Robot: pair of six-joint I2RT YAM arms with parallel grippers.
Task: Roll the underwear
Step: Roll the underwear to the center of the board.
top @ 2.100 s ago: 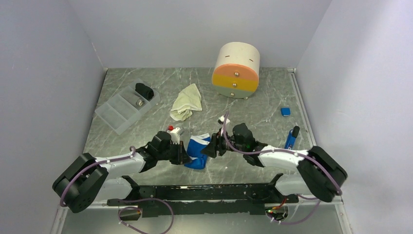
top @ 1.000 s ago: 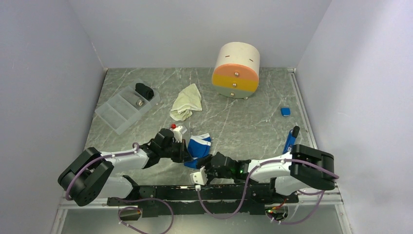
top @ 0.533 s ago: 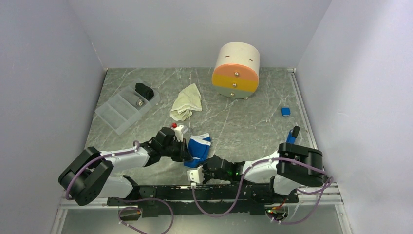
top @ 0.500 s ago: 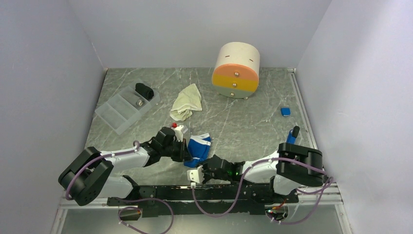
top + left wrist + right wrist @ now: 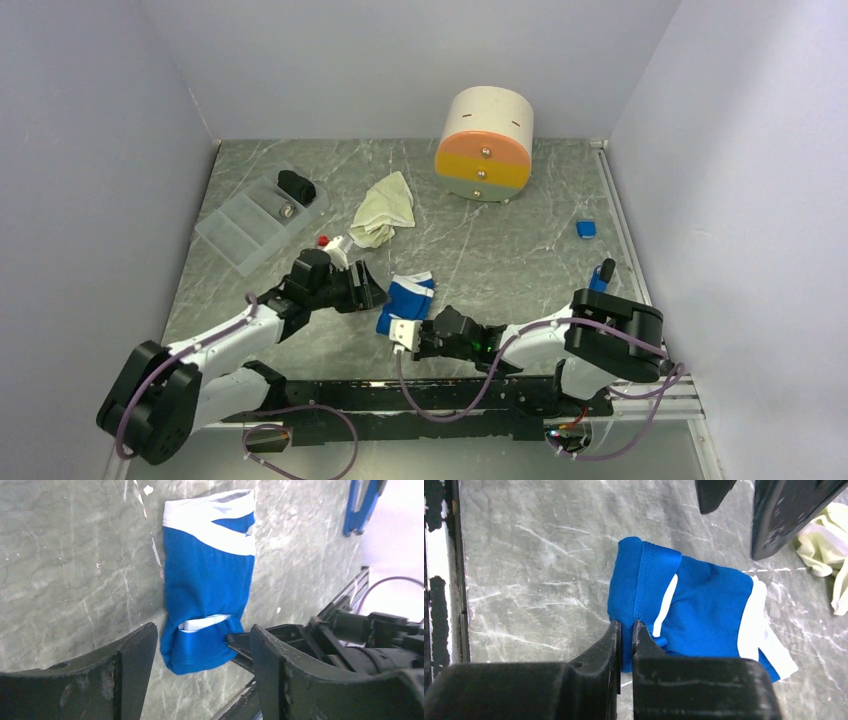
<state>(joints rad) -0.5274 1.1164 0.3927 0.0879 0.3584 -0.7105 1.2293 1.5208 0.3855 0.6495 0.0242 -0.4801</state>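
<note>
The blue underwear point(image 5: 406, 298) with white trim lies folded into a narrow strip on the table, between my two grippers. In the left wrist view the blue underwear point(image 5: 207, 575) stretches away from my open left gripper point(image 5: 202, 635), which touches nothing. Seen from above, the left gripper point(image 5: 368, 290) sits just left of the cloth. My right gripper point(image 5: 626, 627) is shut on the folded near end of the blue underwear point(image 5: 709, 612), and from above the right gripper point(image 5: 392, 325) is at that end. The cream underwear point(image 5: 383, 210) lies crumpled further back.
A round cream drawer unit point(image 5: 485, 130) with orange and yellow fronts stands at the back. At the left, a clear divided tray point(image 5: 240, 235) holds a black rolled bundle point(image 5: 296, 186). A small blue block point(image 5: 586, 229) and a blue tool point(image 5: 600, 282) lie to the right.
My left gripper has opened, let go of the blue underwear and drawn back to the left. My right gripper has moved up to the near end and closed on it.
</note>
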